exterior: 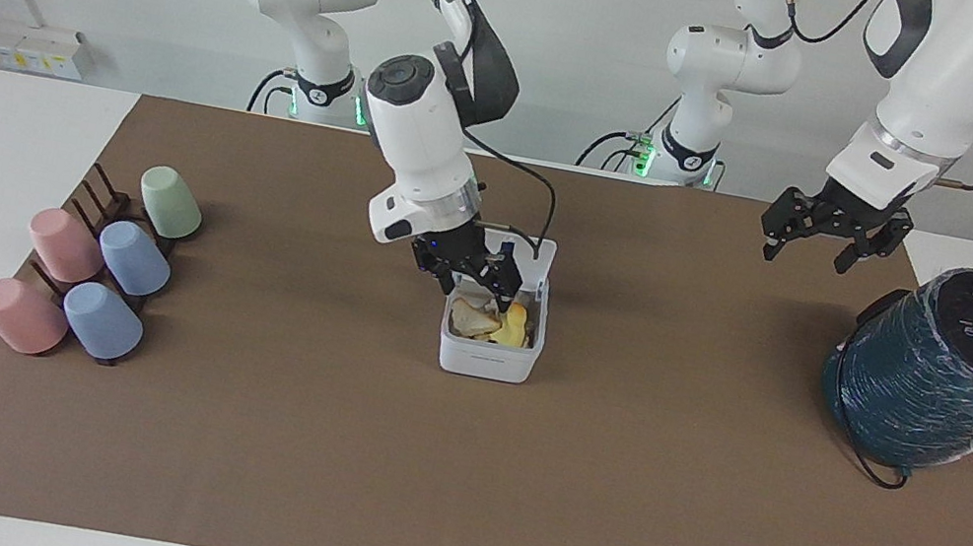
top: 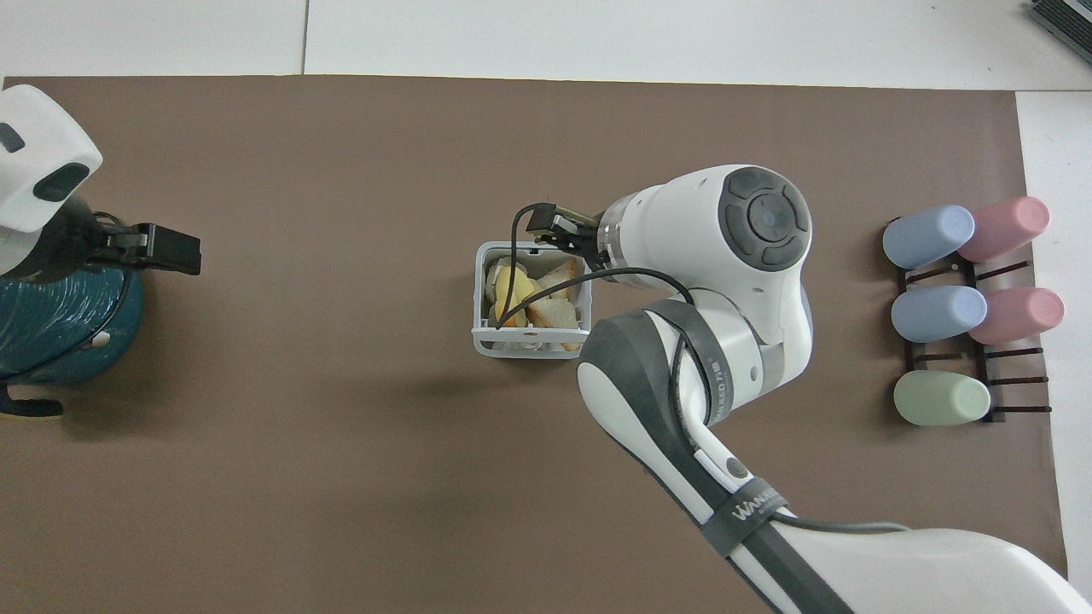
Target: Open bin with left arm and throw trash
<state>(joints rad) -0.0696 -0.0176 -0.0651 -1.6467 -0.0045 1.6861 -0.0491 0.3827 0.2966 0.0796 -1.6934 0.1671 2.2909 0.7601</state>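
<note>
The white bin (exterior: 486, 358) stands mid-table with its lid (exterior: 536, 260) hinged up on the side nearer the robots. It also shows in the overhead view (top: 479, 298). A yellow block (exterior: 516, 324) and a pale bread-like slice (exterior: 471, 317) lie inside; both show from overhead, the block (top: 505, 281) and the slice (top: 553, 314). The tissue is mostly hidden under them. My right gripper (exterior: 477, 290) is open and empty just over the bin's rim; overhead the gripper (top: 563, 234) is partly hidden by its arm. My left gripper (exterior: 809, 242) waits open in the air beside the teal cylinder.
A big dark teal wrapped cylinder (exterior: 955, 371) stands upright at the left arm's end, with a cable on the mat. A dark rack (exterior: 102, 210) holding several pastel cups stands at the right arm's end. A brown mat (exterior: 449, 487) covers the table.
</note>
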